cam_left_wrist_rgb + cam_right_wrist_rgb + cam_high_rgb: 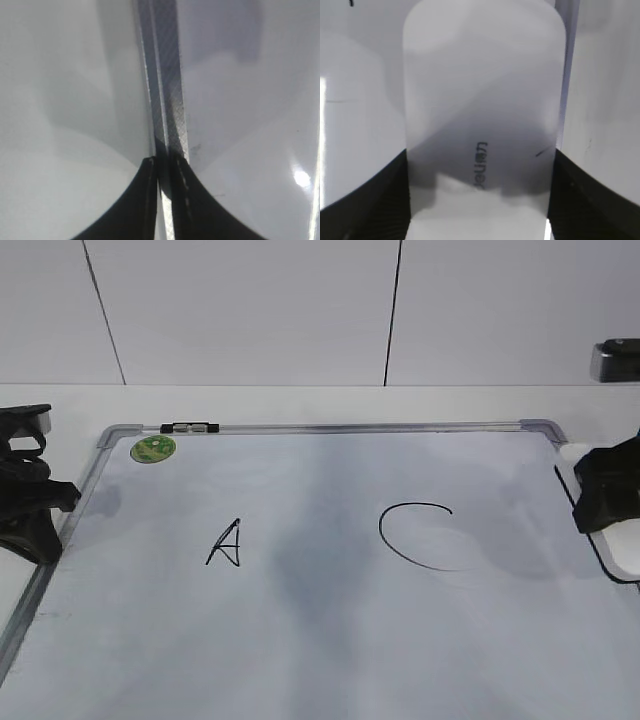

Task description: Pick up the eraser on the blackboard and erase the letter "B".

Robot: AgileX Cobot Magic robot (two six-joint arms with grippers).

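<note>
The whiteboard [300, 640] lay flat and took up most of the table, its silver-grey frame running past both claws. Between the "A" [226, 543] and the "C" [415, 536] the surface was only a grey smudge; no letter "B" could be made out there. A round green sticker [153, 449] sat in the far corner, beyond the left claw, and a small black-and-grey clip [190, 427] rested on the far frame edge just past it.

The eraser [482, 115] was held up in the right claw above the board's edge, reaching out ahead of that claw; in the exterior view a good part of it [573, 451] showed around the claw. The right claw [480, 200] straddled it with one finger against each long side, so it appeared closed on the block. Tiny grey print [480, 165] sat on the eraser's top, between the fingers.

The left claw [165, 195] hung over the board's frame strip [167, 90] at the opposite edge, well apart from the eraser. Its two fingertips stood almost together with only a thin slit between them, holding nothing
</note>
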